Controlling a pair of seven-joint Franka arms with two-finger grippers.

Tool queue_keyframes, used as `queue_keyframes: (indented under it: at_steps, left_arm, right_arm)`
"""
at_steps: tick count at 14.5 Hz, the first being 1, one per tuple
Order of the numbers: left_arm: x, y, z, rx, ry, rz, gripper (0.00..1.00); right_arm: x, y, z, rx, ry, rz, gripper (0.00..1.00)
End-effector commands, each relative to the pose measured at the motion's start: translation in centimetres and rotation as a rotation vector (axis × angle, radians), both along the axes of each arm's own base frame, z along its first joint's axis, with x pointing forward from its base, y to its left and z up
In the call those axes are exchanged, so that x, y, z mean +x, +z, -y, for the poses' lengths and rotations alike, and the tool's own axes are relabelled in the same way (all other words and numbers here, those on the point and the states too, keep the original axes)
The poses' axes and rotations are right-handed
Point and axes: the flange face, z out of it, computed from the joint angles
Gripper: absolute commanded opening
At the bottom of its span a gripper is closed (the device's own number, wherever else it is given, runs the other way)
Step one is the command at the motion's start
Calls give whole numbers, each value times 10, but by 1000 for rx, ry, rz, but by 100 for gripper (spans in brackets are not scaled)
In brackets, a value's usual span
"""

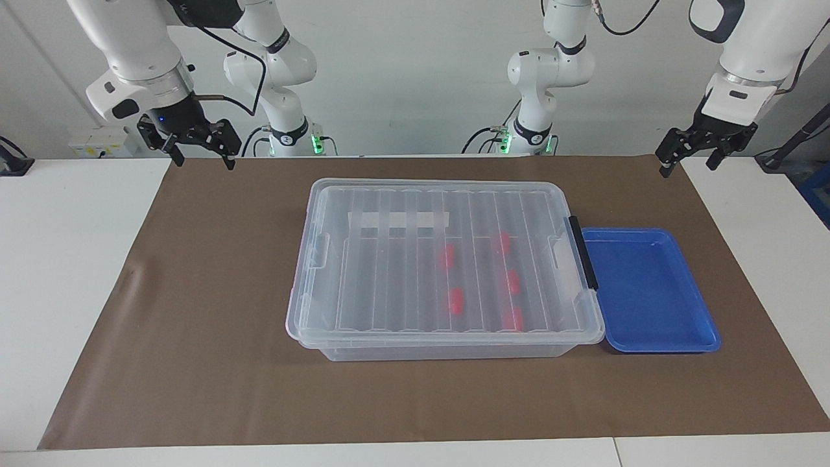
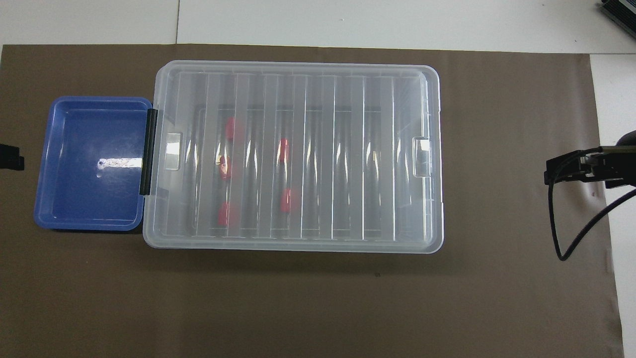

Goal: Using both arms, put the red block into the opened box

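The clear box (image 1: 389,279) (image 2: 348,159) stands mid-table with its ribbed lid on. Several red blocks lie inside it under the lid, toward the left arm's end, among them one red block (image 1: 456,300) (image 2: 286,199). My right gripper (image 1: 201,154) (image 2: 549,171) hangs open and empty over the mat's edge at the right arm's end. My left gripper (image 1: 687,161) hangs open and empty over the mat's corner at the left arm's end; only its tip (image 2: 10,156) shows in the overhead view. Neither gripper touches anything.
A shallow blue tray (image 1: 648,324) (image 2: 64,199), with nothing in it, lies against the box's black handle (image 1: 582,259) at the left arm's end. Brown mat (image 1: 194,324) covers the white table. A black cable (image 2: 571,238) loops below the right gripper.
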Motion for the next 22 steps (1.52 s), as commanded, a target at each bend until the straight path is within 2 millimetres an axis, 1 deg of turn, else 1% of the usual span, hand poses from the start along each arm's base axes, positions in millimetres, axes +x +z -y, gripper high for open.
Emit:
queue_keyframes:
  at_steps: [1, 4, 6, 8, 14, 15, 16, 22]
  left_arm:
    - [-8, 0, 3, 0, 6, 13, 100]
    - [-11, 1, 6, -18, 0, -16, 100]
    - [-10, 6, 13, -115, 15, -8, 100]
    - [-8, 7, 14, -177, 82, 9, 100]
    - [-9, 6, 14, -172, 78, 2, 100]
    - [-9, 5, 19, -166, 69, -9, 100]
    - [-10, 3, 20, -151, 64, -16, 100]
    - [-18, 0, 20, -138, 67, -71, 100]
  right_arm:
    - [-6, 0, 3, -20, 12, 11, 100]
    - [-7, 1, 4, -20, 10, 14, 100]
    - [-7, 1, 4, -20, 10, 14, 100]
    - [-7, 0, 4, -20, 10, 13, 100]
    - [-6, 1, 4, -18, 10, 17, 100]
    - [-6, 1, 4, -18, 7, 16, 100]
    - [-6, 1, 5, -15, 3, 17, 100]
    - [-6, 1, 4, -9, 3, 16, 100]
